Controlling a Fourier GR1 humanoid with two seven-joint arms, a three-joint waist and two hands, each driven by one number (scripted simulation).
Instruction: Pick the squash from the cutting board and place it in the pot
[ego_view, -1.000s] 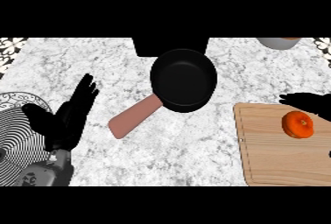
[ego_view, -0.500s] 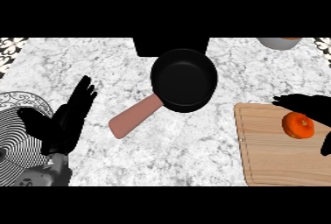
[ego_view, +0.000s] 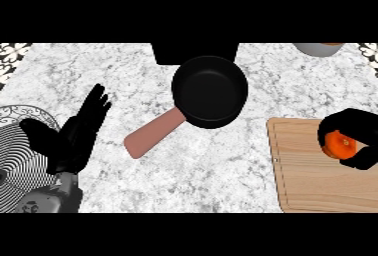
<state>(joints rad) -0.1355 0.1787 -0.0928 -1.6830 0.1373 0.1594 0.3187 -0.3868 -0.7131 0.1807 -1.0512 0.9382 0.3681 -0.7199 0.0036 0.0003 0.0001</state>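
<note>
The right robot hand (ego_view: 356, 131) sits over the board's (ego_view: 314, 175) right edge, its fingers and thumb curled around the squash (ego_view: 340, 144), which shows orange in the gap between them. The squash looks round, so no long axis matters. Whether it is already lifted off the board or resting on it cannot be told from this steep view.

The pot (ego_view: 210, 91), a black pan with a pinkish handle (ego_view: 153, 137), lies left of the board and farther from the robot, its bowl nearest the board's far left corner. From the squash, then, the move to come runs left and away across the bench (ego_view: 221, 170). The right robot hand is plainly the nearer one.

The left robot hand (ego_view: 77, 132) rests open, fingers straight, well left of the board, beside a striped plate (ego_view: 18, 145).
</note>
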